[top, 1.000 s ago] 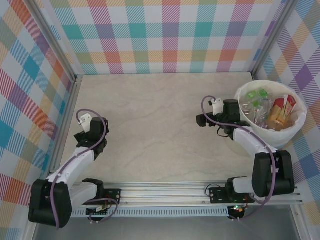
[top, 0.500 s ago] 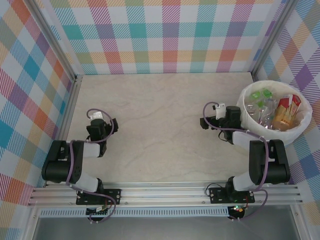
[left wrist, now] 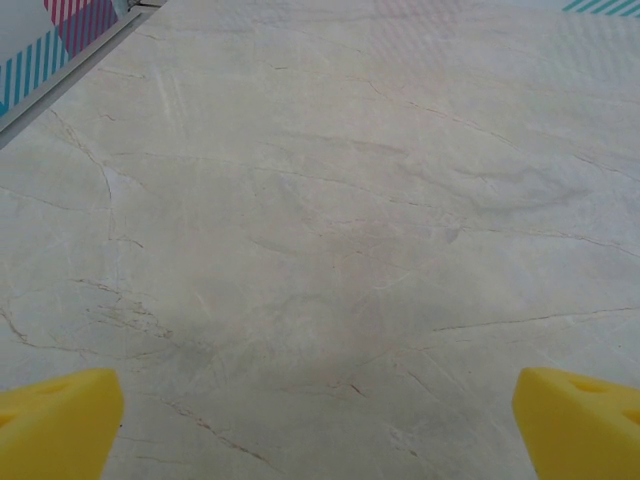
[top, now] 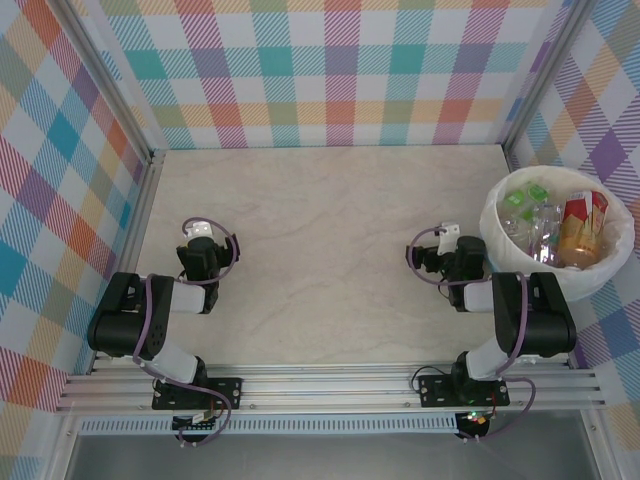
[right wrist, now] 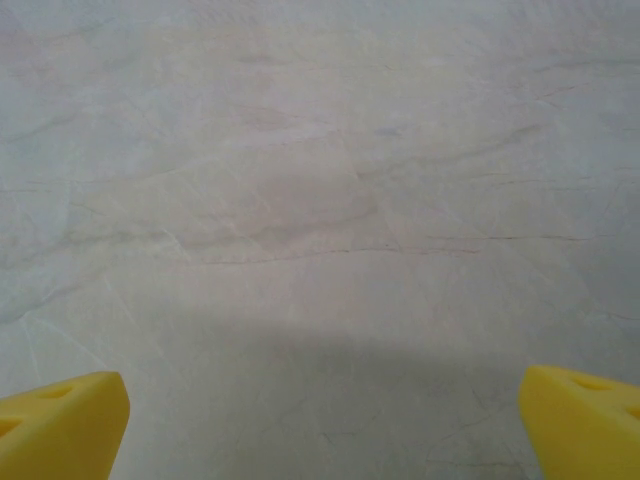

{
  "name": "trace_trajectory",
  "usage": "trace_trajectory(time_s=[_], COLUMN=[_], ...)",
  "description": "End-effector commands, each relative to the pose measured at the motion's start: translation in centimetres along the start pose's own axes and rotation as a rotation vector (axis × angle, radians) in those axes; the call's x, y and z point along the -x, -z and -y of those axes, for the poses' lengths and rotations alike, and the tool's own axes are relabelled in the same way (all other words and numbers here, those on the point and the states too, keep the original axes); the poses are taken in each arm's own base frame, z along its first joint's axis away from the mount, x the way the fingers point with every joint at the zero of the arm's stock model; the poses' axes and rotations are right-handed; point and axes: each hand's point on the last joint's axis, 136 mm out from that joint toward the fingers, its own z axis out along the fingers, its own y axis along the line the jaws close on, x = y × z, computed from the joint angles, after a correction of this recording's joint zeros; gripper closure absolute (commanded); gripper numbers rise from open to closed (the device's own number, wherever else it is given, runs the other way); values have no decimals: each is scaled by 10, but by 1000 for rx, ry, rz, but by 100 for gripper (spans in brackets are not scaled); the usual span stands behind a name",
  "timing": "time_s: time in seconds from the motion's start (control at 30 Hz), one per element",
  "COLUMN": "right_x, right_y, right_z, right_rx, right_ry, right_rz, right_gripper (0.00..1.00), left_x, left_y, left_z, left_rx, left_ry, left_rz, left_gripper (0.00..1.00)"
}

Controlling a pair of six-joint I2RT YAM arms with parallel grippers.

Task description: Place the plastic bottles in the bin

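The bin [top: 497, 243], lined with a white bag, stands at the table's right edge. Several plastic bottles [top: 545, 215] lie inside it, with green, orange and red labels. My right gripper [top: 440, 260] rests low over the table just left of the bin, arm folded back. In the right wrist view this gripper [right wrist: 320, 425] is open, its yellow fingertips [right wrist: 60, 420] wide apart over bare table. My left gripper [top: 204, 255] sits low at the table's left side, arm folded too. The left wrist view shows it [left wrist: 320, 430] open, nothing between the yellow fingertips [left wrist: 55, 425].
The pale marble tabletop [top: 320, 230] is walled by checked panels on three sides. A metal rail [top: 330, 385] with both arm bases runs along the near edge. A wall corner [left wrist: 70, 40] appears at the far left of the left wrist view.
Both arms have come down lower over the table. The right gripper has pulled slightly nearer, and the bin sits a little further right. Both grippers stayed open.
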Motion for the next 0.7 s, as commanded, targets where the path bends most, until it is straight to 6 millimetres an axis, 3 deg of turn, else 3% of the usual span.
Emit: trace_trajectory(time_s=[0.0, 0.67], right_x=[38, 38], right_y=[-4, -3], right_z=[18, 17], right_rx=[-74, -73], right_ry=[-33, -33], right_rz=[102, 102], right_gripper=[0, 0], left_x=[14, 14], left_y=[-1, -1], left_z=[2, 2], left_rx=[5, 5], left_ry=[1, 0], left_rz=[51, 50], left_gripper=[0, 0])
